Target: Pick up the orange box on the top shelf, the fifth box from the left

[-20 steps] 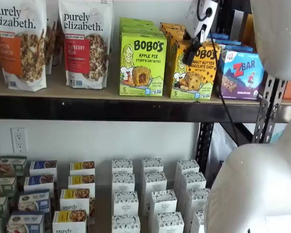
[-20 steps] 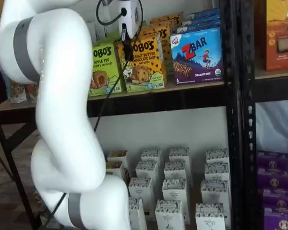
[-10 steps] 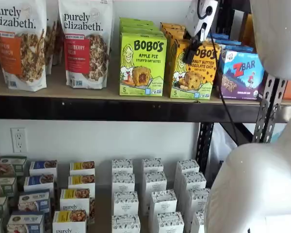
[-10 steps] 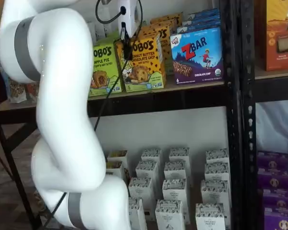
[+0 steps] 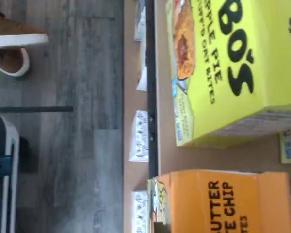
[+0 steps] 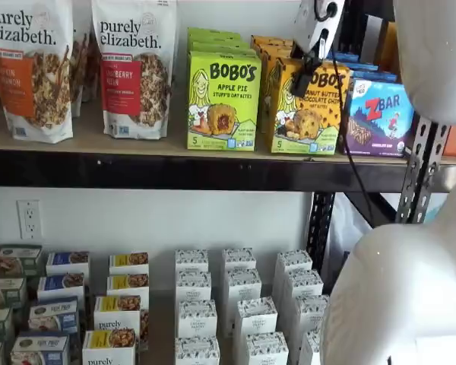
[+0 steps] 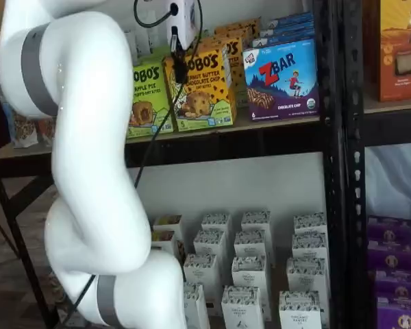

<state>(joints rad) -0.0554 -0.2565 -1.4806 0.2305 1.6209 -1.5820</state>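
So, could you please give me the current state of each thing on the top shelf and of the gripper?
gripper: shut on the orange box's top edge.
orange box: gripped, tilted, its base apparently just clear of the top shelf.
Bobo's Apple Pie box: upright on the shelf, untouched.
ZBar box: upright, untouched.
purely elizabeth bags: standing upright.
top shelf: stocked.

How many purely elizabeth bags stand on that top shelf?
2 show their fronts: one bag at the far left, a second bag beside it. More may stand behind them on the top shelf.
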